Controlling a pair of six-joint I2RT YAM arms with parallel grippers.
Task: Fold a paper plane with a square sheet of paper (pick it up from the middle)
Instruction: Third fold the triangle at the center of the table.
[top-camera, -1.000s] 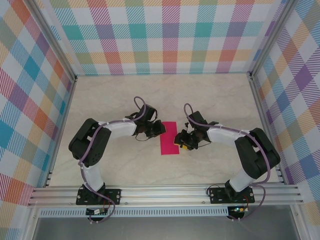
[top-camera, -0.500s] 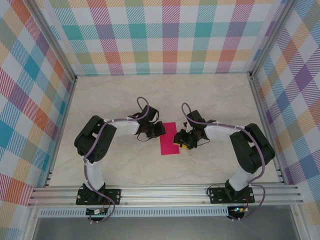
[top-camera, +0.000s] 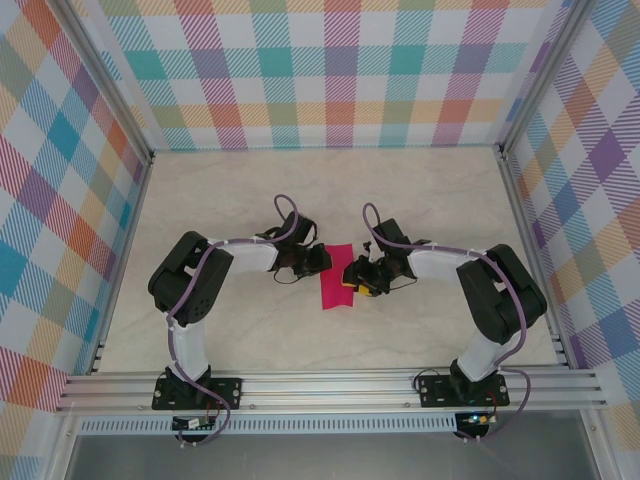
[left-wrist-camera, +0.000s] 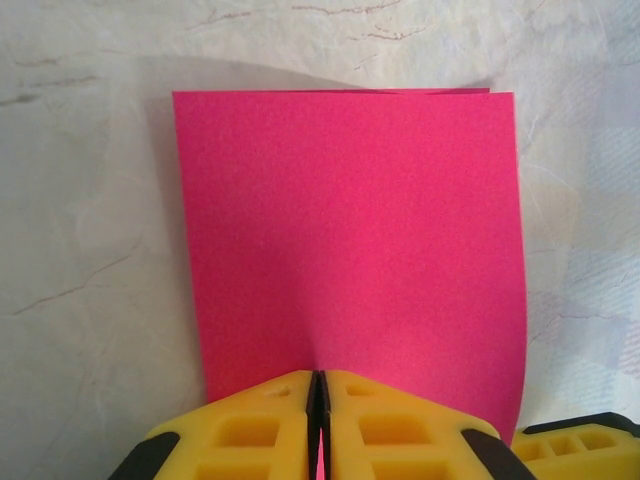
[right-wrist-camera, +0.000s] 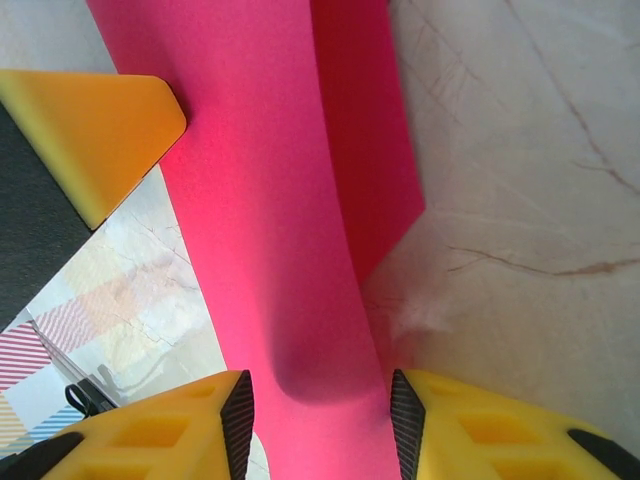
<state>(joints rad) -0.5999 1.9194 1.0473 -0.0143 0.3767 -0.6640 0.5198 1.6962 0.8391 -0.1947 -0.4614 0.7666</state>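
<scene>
The square sheet of paper (top-camera: 335, 285), magenta-pink and folded into a narrow rectangle, lies mid-table between both grippers. My left gripper (top-camera: 318, 259) is at its left edge; in the left wrist view the gripper (left-wrist-camera: 319, 425) is shut on the paper (left-wrist-camera: 350, 230), a pink sliver showing between the pads. My right gripper (top-camera: 353, 279) sits over the right edge. In the right wrist view its jaws (right-wrist-camera: 320, 430) stand apart with a raised, bowed flap of the paper (right-wrist-camera: 270, 220) between them. The flap's right side touches one pad (right-wrist-camera: 402, 425).
The table (top-camera: 230, 190) is pale marble-patterned, walled by checked panels on three sides. An aluminium rail (top-camera: 330, 385) with both arm bases runs along the near edge. The left gripper's yellow finger (right-wrist-camera: 95, 135) shows beside the paper in the right wrist view.
My right gripper has slid a little left over the paper's right edge, and the paper now looks narrower from above. The left arm's elbow has swung right; its gripper stays at the left edge.
</scene>
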